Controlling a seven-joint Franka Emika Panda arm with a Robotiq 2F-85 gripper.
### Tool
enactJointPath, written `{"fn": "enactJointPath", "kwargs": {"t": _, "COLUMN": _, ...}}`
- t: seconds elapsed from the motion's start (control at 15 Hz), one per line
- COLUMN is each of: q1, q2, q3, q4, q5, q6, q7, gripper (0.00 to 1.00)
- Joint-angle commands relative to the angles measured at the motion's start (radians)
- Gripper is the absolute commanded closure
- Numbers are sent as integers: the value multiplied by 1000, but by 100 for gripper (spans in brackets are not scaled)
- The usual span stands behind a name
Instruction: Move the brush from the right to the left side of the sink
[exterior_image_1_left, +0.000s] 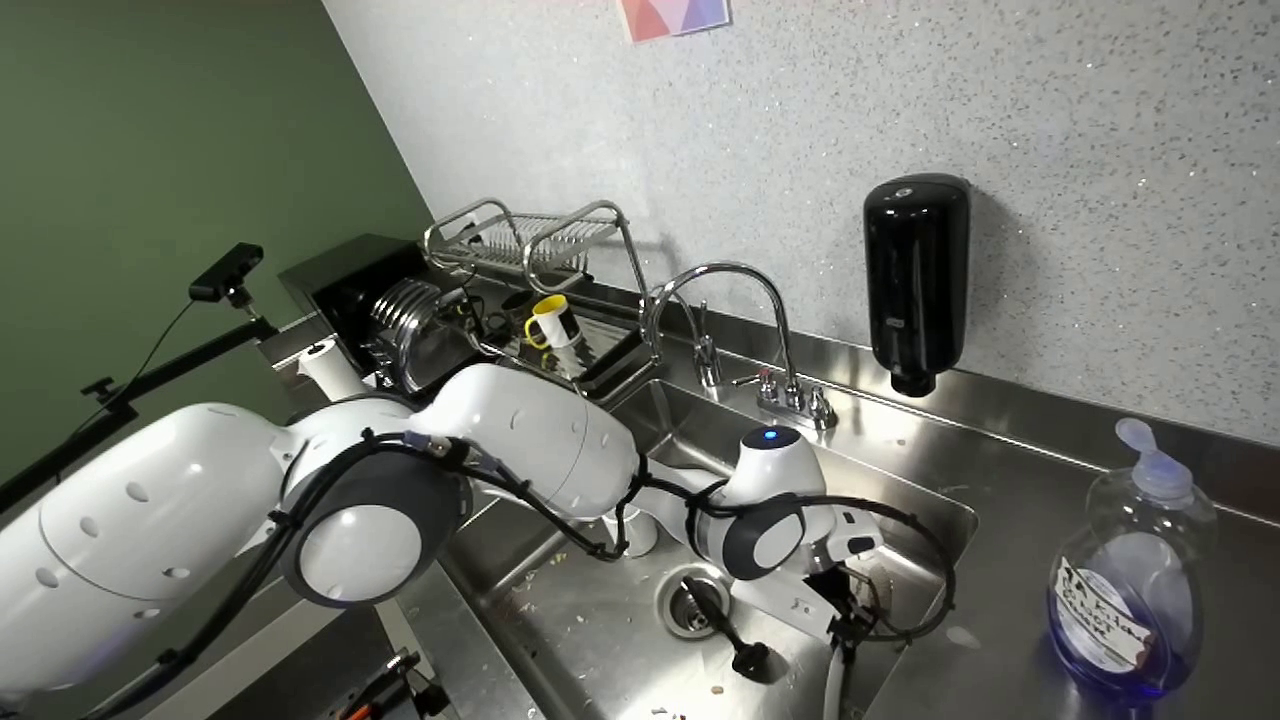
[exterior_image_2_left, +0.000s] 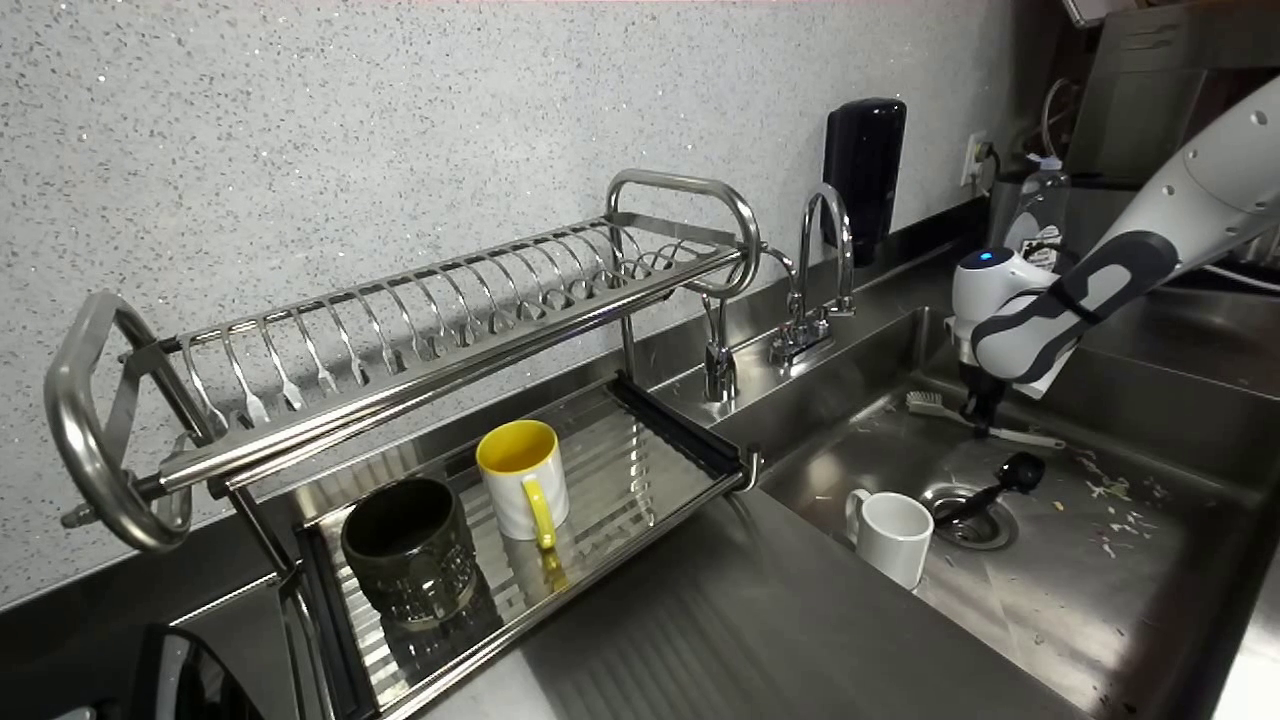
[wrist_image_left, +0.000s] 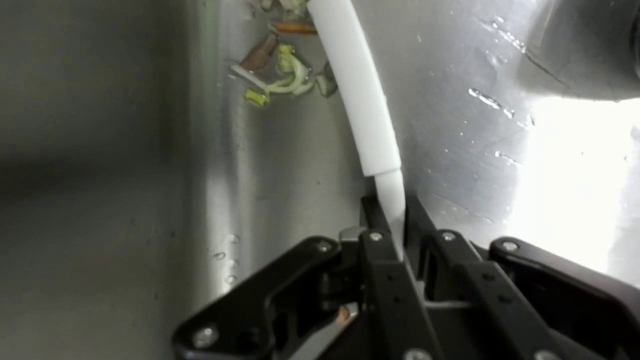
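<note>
Grasping looks to be the step in hand: the white brush (wrist_image_left: 359, 90) is at the right end of the sink (exterior_image_2_left: 1070, 600), bristles far, handle end near, its slim shaft pinched in the gripper (wrist_image_left: 392, 206). Whether it touches the basin floor is unclear. The next move should lift it, then carry it left, clear of the black tool (exterior_image_1_left: 728, 629) with one end at the drain (exterior_image_1_left: 678, 614) and the white mug (exterior_image_2_left: 894, 540) beyond. The arm (exterior_image_2_left: 1195, 195) reaches in from the near side, wrist low, gripper pointing down.
</note>
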Motion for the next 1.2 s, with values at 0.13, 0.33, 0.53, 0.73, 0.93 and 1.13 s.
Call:
{"fn": "enactJointPath", "kwargs": {"t": 0.13, "q1": 30, "q2": -171, "q3": 1, "q4": -271, "q5": -41, "q6": 179, "q7": -27, "gripper": 96}}
{"fn": "enactJointPath", "kwargs": {"t": 0.33, "q1": 45, "q2": -243, "q3": -6, "q4": -399, "q5": -98, "q6": 296, "q7": -92, "gripper": 96}}
{"fn": "enactJointPath", "kwargs": {"t": 0.53, "q1": 40, "q2": -326, "q3": 19, "q4": -536, "q5": -168, "q6": 370, "q7": -202, "gripper": 96}}
{"fn": "enactJointPath", "kwargs": {"t": 0.73, "q1": 32, "q2": -413, "q3": 53, "q4": -674, "q5": -237, "q6": 418, "q7": -300, "gripper": 96}}
{"fn": "enactJointPath", "kwargs": {"t": 0.93, "q1": 0, "q2": -518, "q3": 129, "q4": -818, "q5": -282, "q6": 388, "q7": -408, "gripper": 96}}
{"fn": "enactJointPath", "kwargs": {"t": 1.13, "q1": -15, "q2": -632, "q3": 195, "q4": -977, "q5": -304, "q6": 354, "q7": -505, "gripper": 96}}
